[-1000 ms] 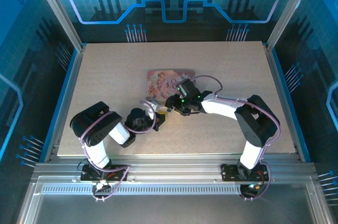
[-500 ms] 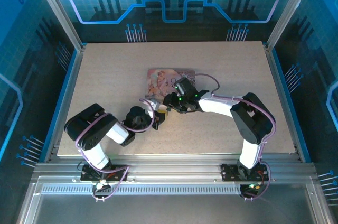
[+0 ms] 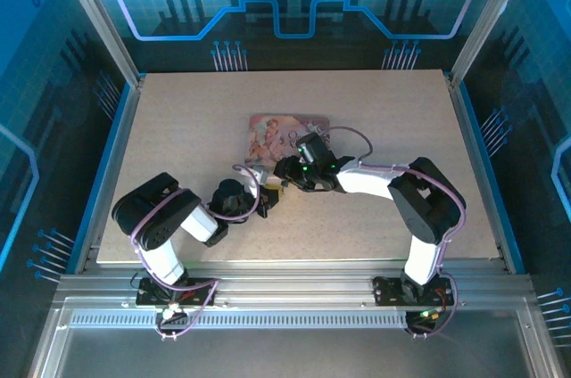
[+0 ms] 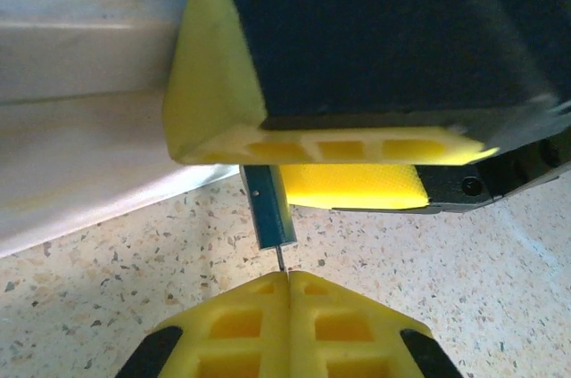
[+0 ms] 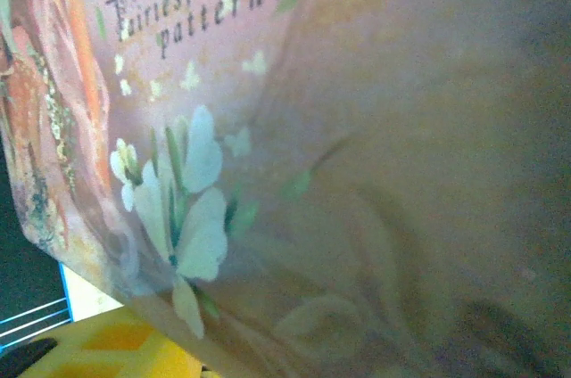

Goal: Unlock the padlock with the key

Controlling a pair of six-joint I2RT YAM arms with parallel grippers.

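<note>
The step in hand appeared to be getting the key [image 4: 281,259] into the padlock [image 4: 270,213], and it would have gone best with small, slow moves. The key's thin shaft needed to line up straight with the lock's lower end before any push, since a skewed push could bend the shaft or knock the little lock askew in its grip. Only once the key was seated deep should it be turned, with the other arm holding the lock steady against the twist. In the left wrist view the left claw [image 4: 287,282] sat at the bottom centre of the frame with its two yellow pads pressed flat together, pinching the key so that just a short silvery tip stuck up out of the seam. That tip met the bottom end of the blue lock body near the middle of the frame; whether it had entered the keyhole was too small to tell. The right claw [image 4: 272,168] came in from the upper right of that frame, its jaws partly closed on the upper part of the lock, which stuck out from between the yellow fingers toward the bottom of the frame, above the speckled table [image 4: 428,253]. The shackle was hidden between them. In the top view both claws met just below the pink box [image 3: 287,133], a little left of the frame's centre
</note>
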